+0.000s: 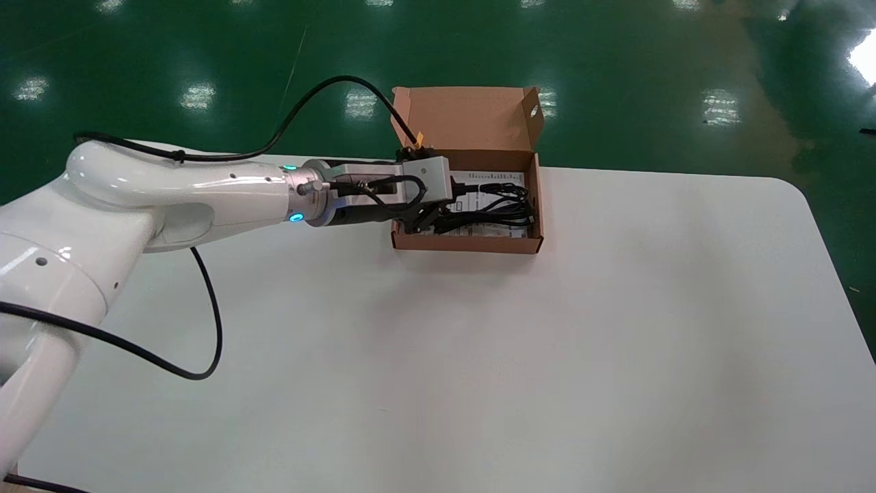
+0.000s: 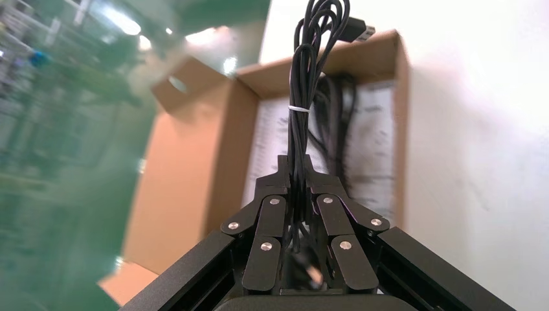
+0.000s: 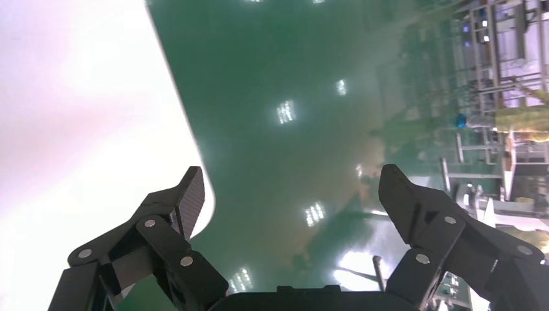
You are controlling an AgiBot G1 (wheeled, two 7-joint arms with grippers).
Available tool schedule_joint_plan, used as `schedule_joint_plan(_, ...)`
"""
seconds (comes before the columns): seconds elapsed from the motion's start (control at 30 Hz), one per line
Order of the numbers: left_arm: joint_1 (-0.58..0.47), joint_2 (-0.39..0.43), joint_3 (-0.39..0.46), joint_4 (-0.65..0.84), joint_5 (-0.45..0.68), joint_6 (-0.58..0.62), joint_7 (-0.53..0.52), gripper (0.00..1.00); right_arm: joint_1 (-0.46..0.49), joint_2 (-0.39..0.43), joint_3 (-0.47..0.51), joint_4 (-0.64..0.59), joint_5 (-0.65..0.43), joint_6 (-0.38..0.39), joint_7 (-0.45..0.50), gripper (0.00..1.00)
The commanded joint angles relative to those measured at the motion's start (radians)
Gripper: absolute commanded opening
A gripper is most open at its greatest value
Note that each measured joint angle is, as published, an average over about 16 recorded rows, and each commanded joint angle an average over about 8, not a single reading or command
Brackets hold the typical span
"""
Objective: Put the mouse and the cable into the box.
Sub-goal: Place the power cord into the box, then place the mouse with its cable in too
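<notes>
One bundled cable (image 2: pixel 299 97) is pinched in the left fingers (image 2: pixel 272 217), which are clenched on its near end so that the loops reach out over the open box (image 1: pixel 465 244) at the far side of the white surface (image 1: pixel 547 342). The grip on one end appears chosen to let the bundle be laid lengthwise inside the walls. The cable is thin, black and rubbery, folded into long loops, cinched by a small white tie (image 2: pixel 298 107) and ending in a metal plug (image 2: pixel 362 30) near the far wall. The box is plain brown corrugated card, shallow and rectangular, its lid (image 1: pixel 465 116) standing upright behind and out of the way. A printed paper leaflet (image 2: pixel 379 136) lines the bottom. A dark shape lies under the loops, too hidden to say whether it is the mouse; none shows on the surface. Off the surface's edge, above the glossy green floor, the right fingers (image 3: pixel 184 194) are spread wide and hold nothing.
</notes>
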Motion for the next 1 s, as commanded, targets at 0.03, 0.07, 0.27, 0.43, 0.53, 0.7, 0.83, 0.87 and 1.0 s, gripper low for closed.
schedule_joint_plan(0.03, 0.01, -0.002, 0.023, 0.001, 0.0, 0.001, -0.026, 0.0, 0.012, 0.016, -0.005, -0.001, -0.008, -0.021, 0.001, 1.0)
schedule_joint_plan(0.07, 0.012, -0.002, 0.026, 0.004, -0.008, -0.003, -0.046, 0.0, 0.017, 0.022, -0.009, -0.001, -0.012, -0.031, 0.002, 1.0)
schedule_joint_plan(0.27, 0.025, -0.002, 0.034, 0.02, -0.066, -0.043, -0.177, 0.0, 0.039, 0.049, -0.027, -0.004, -0.038, -0.078, 0.01, 1.0)
schedule_joint_plan(0.43, 0.03, -0.001, 0.074, 0.011, -0.068, -0.07, -0.252, 0.42, 0.057, 0.063, -0.037, -0.003, -0.053, -0.1, 0.016, 1.0)
schedule_joint_plan(0.53, 0.028, -0.001, 0.105, -0.001, -0.058, -0.08, -0.284, 0.8, 0.066, 0.071, -0.041, -0.002, -0.059, -0.108, 0.017, 1.0)
schedule_joint_plan(0.7, 0.024, -0.002, 0.143, -0.019, -0.056, -0.093, -0.327, 1.0, 0.069, 0.079, -0.041, -0.006, -0.059, -0.119, 0.017, 1.0)
schedule_joint_plan(0.83, 0.025, -0.002, 0.163, -0.027, -0.059, -0.101, -0.344, 1.0, 0.065, 0.084, -0.039, -0.011, -0.056, -0.134, 0.015, 1.0)
schedule_joint_plan(0.87, 0.025, -0.002, 0.165, -0.028, -0.059, -0.102, -0.346, 1.0, 0.065, 0.085, -0.038, -0.012, -0.055, -0.137, 0.015, 1.0)
schedule_joint_plan(1.0, 0.025, -0.002, 0.167, -0.031, -0.06, -0.103, -0.347, 1.0, 0.063, 0.085, -0.037, -0.013, -0.053, -0.14, 0.015, 1.0)
